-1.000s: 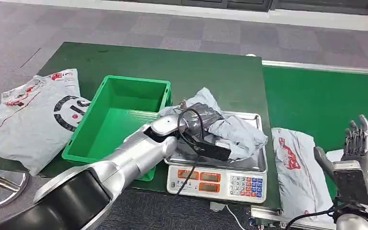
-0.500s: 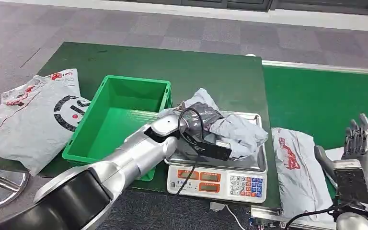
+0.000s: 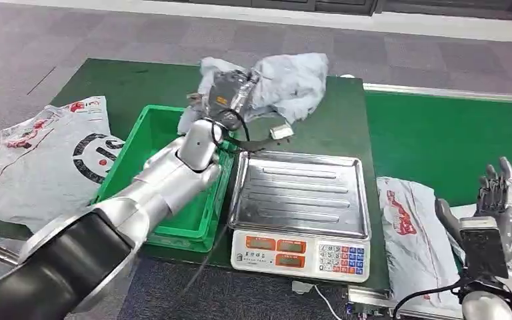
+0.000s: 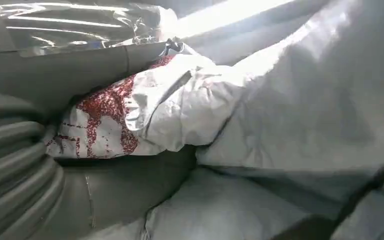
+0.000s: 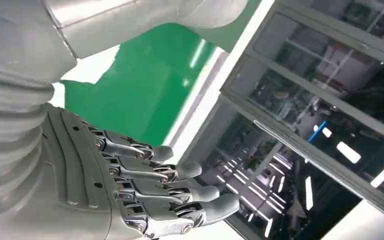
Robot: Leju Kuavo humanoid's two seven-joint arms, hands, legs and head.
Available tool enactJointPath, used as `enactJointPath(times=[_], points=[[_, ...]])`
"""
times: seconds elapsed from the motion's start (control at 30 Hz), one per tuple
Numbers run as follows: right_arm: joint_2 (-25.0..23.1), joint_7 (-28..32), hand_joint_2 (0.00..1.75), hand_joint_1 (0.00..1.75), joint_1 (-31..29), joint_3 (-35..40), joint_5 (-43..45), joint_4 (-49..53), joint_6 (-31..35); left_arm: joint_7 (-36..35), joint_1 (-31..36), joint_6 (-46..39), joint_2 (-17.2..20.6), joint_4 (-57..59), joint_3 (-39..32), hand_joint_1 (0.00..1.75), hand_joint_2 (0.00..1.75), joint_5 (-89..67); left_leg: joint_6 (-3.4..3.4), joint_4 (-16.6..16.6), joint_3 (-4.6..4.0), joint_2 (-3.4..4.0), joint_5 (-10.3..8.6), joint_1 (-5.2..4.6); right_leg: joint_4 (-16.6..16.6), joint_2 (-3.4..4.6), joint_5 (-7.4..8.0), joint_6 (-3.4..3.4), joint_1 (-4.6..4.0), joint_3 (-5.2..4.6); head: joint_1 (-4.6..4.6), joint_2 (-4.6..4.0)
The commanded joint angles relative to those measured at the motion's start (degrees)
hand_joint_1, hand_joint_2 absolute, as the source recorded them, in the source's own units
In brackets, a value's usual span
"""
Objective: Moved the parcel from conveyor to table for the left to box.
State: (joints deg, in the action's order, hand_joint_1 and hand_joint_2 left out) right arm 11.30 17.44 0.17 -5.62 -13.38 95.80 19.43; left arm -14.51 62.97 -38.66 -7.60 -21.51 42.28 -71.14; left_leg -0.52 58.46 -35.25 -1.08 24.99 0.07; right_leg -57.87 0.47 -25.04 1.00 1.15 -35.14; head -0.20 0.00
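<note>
Your left hand point(image 3: 225, 90) is holding the grey plastic parcel point(image 3: 287, 83) up in the air, above the far edge of the green crate point(image 3: 167, 173) and the dark green table point(image 3: 320, 127). The parcel is hanging crumpled around the hand. In the left wrist view, the grey bag point(image 4: 290, 115) is pressing close against the thick grey thumb point(image 4: 120, 190), and a red-printed patch is showing beside the ribbed cover.

The steel pan of the weighing scale point(image 3: 300, 197) is sitting bare, just to the right of the crate, with its orange displays and keypad facing you.

Your right hand point(image 3: 497, 200) is hovering upright with its fingers side by side and nothing in it, over the conveyor belt point(image 3: 453, 133). A white mailer with red print point(image 3: 410, 230) is lying on the belt just beside that hand. In the right wrist view, the dark fingers point(image 5: 155, 175) are held close together.

A large white bag with a black ring logo point(image 3: 47, 163) is lying on the table's left edge, left of the crate.
</note>
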Motion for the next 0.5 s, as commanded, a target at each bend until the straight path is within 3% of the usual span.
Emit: enactJointPath(times=[0.03,0.13,0.27,0.4,0.5], points=[[-0.2,-0.3,1.75,0.00,-1.3,2.6,0.6,-3.1,0.3,-0.7,1.3,-0.6,3.4,2.0,-4.7,1.75,1.75,-1.4,-0.03,0.0,0.10,0.18,0.04,0.07,0.1,0.10,0.01,-0.09,-0.09,0.08,0.00,0.00],[0.9,-0.6,1.75,0.00,-1.0,3.1,1.3,-3.0,0.4,-0.8,0.5,-0.8,3.7,1.8,-6.7,1.75,1.75,-2.9,0.01,0.0,0.00,-0.07,0.03,0.07,0.1,-0.12,-0.02,-0.06,-0.08,0.08,0.00,0.00],[1.4,-0.7,1.75,0.00,-1.0,3.8,2.0,-3.1,0.7,-6.0,0.5,0.5,5.0,2.3,-8.8,1.75,1.75,-8.2,0.01,-0.1,0.10,0.16,0.10,0.06,0.2,0.08,-0.01,-0.10,-0.07,0.18,0.00,0.00],[0.7,-0.6,1.75,0.00,1.7,4.0,1.7,-1.6,1.6,-13.4,0.8,3.2,8.5,4.3,-10.9,1.75,1.75,-13.4,-0.05,-0.1,0.12,0.19,0.08,0.05,0.1,0.13,-0.01,-0.17,-0.07,0.14,0.00,0.00],[0.9,-0.5,1.75,0.00,2.1,4.2,1.6,-1.5,2.0,-12.8,0.3,5.3,10.6,4.6,-13.9,1.75,1.75,-13.9,-0.04,0.0,-0.02,0.05,0.05,0.04,0.0,0.04,-0.02,-0.11,-0.06,0.00,0.00,0.00]])
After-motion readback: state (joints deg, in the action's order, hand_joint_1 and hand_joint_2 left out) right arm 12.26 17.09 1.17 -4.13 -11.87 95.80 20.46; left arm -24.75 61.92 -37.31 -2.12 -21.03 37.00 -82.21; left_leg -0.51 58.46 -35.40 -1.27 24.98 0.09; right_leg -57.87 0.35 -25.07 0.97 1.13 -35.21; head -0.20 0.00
